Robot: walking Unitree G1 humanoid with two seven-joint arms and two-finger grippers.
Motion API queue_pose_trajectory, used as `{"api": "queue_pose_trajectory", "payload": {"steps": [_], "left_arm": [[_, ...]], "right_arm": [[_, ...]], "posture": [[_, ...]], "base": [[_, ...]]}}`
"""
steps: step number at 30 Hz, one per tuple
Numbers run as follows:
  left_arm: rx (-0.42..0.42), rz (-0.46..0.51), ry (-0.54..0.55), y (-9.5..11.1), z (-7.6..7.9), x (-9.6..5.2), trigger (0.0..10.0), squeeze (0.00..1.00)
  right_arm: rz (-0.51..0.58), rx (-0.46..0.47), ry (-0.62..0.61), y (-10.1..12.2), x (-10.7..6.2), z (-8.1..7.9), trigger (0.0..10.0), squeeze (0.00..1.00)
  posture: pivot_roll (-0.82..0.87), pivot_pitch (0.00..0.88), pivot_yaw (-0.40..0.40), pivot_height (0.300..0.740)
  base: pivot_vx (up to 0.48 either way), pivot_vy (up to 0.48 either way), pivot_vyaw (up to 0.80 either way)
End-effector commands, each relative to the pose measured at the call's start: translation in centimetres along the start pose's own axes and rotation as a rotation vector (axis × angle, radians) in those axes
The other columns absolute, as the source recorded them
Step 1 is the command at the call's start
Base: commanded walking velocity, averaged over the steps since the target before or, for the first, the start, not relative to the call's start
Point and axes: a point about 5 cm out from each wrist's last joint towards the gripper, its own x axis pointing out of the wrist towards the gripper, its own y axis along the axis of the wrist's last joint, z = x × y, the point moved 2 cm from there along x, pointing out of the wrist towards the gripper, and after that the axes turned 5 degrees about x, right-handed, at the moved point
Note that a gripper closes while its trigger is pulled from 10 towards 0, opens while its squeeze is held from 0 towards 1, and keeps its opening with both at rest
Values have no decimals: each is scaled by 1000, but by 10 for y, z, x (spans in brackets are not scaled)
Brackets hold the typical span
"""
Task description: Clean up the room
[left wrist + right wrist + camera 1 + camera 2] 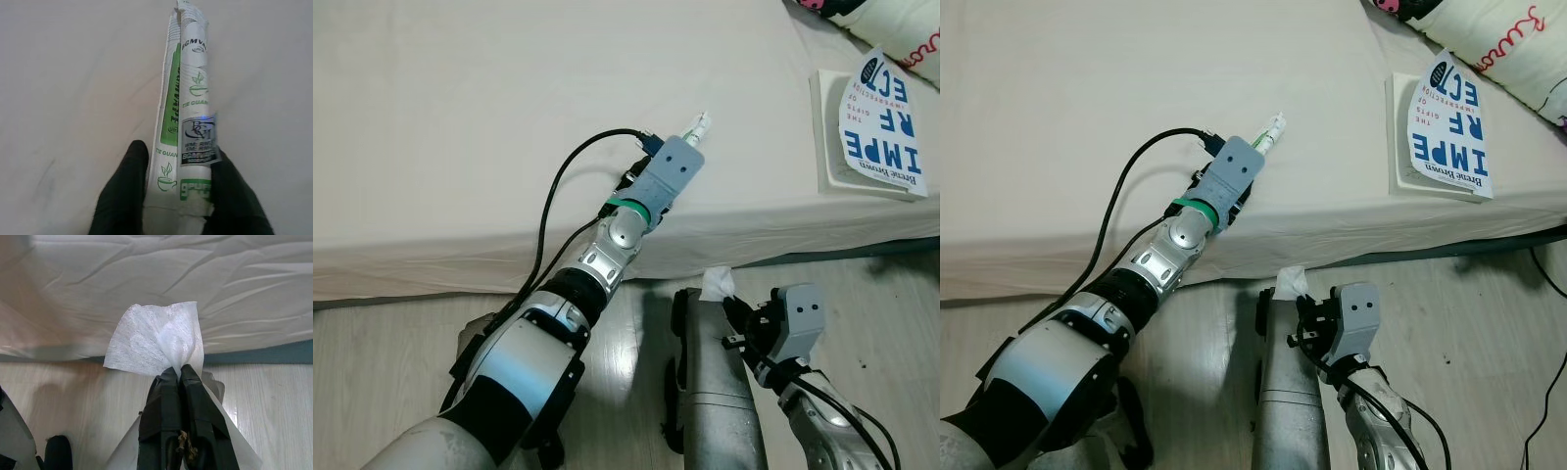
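My left tool [178,196] is reaching out over the bed [460,117], its two black fingers [122,196] pinching a flattened green-and-white tea packet [188,107] by its lower end, so most of its length sticks out past the tips above the sheet. My right tool [178,377] hangs low over the wooden floor [73,401] beside the bed, fingers pressed together on a white tissue [156,340].

I judge both pieces are litter in hand and the step is carrying them off to a bin. I would keep both grips firm and lift the left arm clear before turning, as the packet looks slick, crinkled film and could slide out lengthwise. The tissue is thin, soft, fibrous stuff, fanning loosely above the tips; a snag could tear it.

A paperback book [876,127] lies flat near the bed's edge, well apart from either tool.
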Motion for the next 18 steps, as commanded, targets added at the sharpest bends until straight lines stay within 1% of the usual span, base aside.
{"api": "queue_pose_trajectory", "payload": {"steps": [1, 5, 9, 10, 11, 12, 13, 14, 16, 17, 18], "left_arm": [[-32, -39, -18, -3, 7, 0, 0, 0], [-66, -13, -26, -2, 4, 0, 0, 0], [-80, 6, -24, -3, 0, -1, 0, 0], [-94, 22, -13, -6, -6, -3, 0, 0], [-94, 22, -13, -6, -6, -3, 0, 0], [-111, 41, 10, -10, -17, -7, 0, 0], [-120, 53, 26, -14, -24, -10, 0, 0], [-134, 64, 57, -17, -35, -15, 0, 0], [-134, 64, 57, -17, -35, -15, 0, 0], [-155, 79, 107, -21, -51, -24, 0, 0], [-187, 94, 158, -24, -67, -37, 5804, 0]], "right_arm": [[-49, 23, -9, -12, -1, 1, 0, 0], [-43, 20, 1, -9, 8, 2, 0, 0], [-41, 17, 12, -8, 13, 1, 0, 0], [-36, 17, 25, -7, 17, -1, 0, 0], [-36, 17, 25, -7, 17, -1, 0, 0], [-28, 16, 43, -4, 23, -3, 0, 0], [-23, 16, 54, -2, 26, -5, 0, 0], [-15, 15, 70, 2, 31, -7, 0, 0], [-15, 15, 70, 2, 31, -7, 0, 0], [0, 13, 93, 8, 36, -11, 0, 0], [20, 12, 115, 15, 41, -14, 0, 0]], "posture": [[-166, 369, 39, 501], [-142, 339, 31, 501], [-124, 320, 21, 501], [-112, 304, 9, 501], [-112, 304, 9, 501], [-95, 288, -5, 501], [-90, 283, -10, 501], [-72, 265, -25, 501], [-72, 265, -25, 501], [-62, 251, -36, 501], [-49, 233, -47, 501]], "base": [[0, 0, 0], [0, 0, 0], [0, 0, 0], [0, 0, 0], [0, 0, 0], [0, 0, 0], [0, 0, 0], [0, 0, 0], [0, 0, 0], [0, 0, 0], [0, 0, 0]]}}
